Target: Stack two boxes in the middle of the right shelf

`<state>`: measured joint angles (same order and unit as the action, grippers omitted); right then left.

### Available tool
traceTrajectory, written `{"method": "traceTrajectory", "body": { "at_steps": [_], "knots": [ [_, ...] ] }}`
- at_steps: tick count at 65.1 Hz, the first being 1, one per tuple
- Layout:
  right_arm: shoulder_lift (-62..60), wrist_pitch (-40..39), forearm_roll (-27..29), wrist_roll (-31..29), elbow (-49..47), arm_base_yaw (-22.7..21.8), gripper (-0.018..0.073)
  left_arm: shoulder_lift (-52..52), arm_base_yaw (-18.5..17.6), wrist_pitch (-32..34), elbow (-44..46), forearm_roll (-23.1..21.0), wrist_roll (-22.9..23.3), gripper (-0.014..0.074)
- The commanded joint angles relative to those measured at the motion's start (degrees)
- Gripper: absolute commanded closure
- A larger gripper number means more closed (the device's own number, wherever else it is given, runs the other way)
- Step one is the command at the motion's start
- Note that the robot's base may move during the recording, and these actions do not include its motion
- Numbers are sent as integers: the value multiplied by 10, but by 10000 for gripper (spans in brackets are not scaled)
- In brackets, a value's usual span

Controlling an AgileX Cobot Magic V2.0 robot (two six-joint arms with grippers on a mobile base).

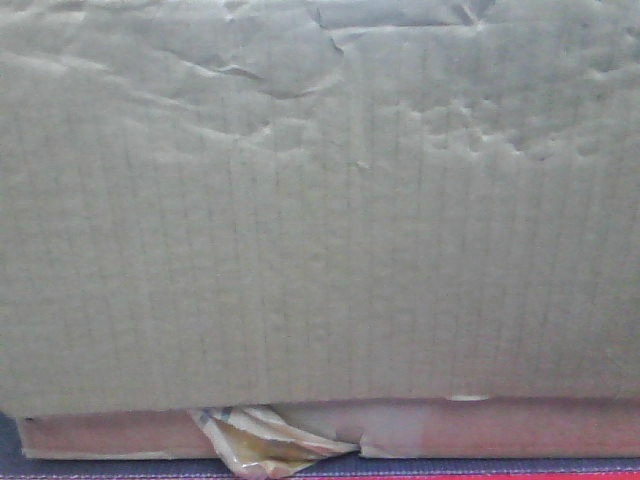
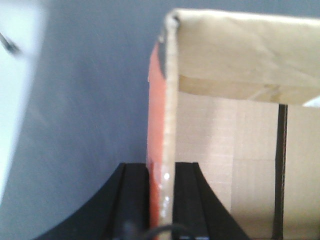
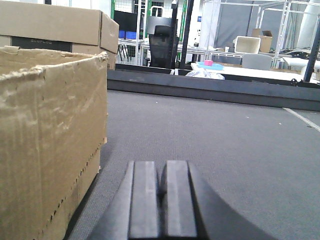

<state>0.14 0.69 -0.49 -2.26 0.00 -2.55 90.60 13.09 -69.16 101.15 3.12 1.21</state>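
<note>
Grey felt-like counter (image 3: 210, 140) runs back to a dark far edge. Front view is nearly all wrinkled brown corrugated cardboard carton (image 1: 320, 220), with a second reddish-brown carton (image 1: 500, 430) peeking out under it and a crumpled tape scrap (image 1: 260, 440) between them. The left end effector (image 2: 160, 172) is clamped on a carton wall (image 2: 170, 100). The right end effector (image 3: 161, 175) is pinched together on nothing, low over the counter, just beside an open carton (image 3: 50, 140).

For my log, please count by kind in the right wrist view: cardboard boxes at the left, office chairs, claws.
Cardboard boxes: 2, near box and far box
Office chairs: 1
Claws: 1, right claw
Total: 4
</note>
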Motion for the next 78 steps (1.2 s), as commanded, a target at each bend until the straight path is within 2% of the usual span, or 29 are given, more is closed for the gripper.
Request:
{"method": "traceTrajectory", "body": {
  "at_steps": [1, 11, 20, 32, 43, 47, 53, 62, 70, 78],
  "knots": [
    [-1, -12, 5, -3, 0, -3, 721, -12, -16, -8, 80, -1, 46, 707],
    [-1, -12, 5, -3, 0, -3, 721, -12, -85, -8, 185, 30, 116, 707],
    [-1, -12, 5, -3, 0, -3, 721, -12, -187, -8, 237, 72, 171, 707],
    [-1, -12, 5, -3, 0, -3, 721, -10, -348, -8, 221, 98, 248, 707],
    [-1, -12, 5, -3, 0, -3, 721, -3, -456, -8, 143, 212, 355, 707],
    [-1, -12, 5, -3, 0, -3, 721, -2, -480, -8, 109, 234, 388, 707],
    [-1, -12, 5, -3, 0, -3, 721, -2, -509, -8, 40, 235, 423, 707],
    [-1, -12, 5, -3, 0, -3, 721, 0, -523, 23, -43, 225, 468, 707],
    [-1, -12, 5, -3, 0, -3, 721, 13, -523, 50, -93, 201, 470, 707],
    [-1, -12, 5, -3, 0, -3, 721, 31, -522, 62, -106, 182, 470, 707]
  ]
}}
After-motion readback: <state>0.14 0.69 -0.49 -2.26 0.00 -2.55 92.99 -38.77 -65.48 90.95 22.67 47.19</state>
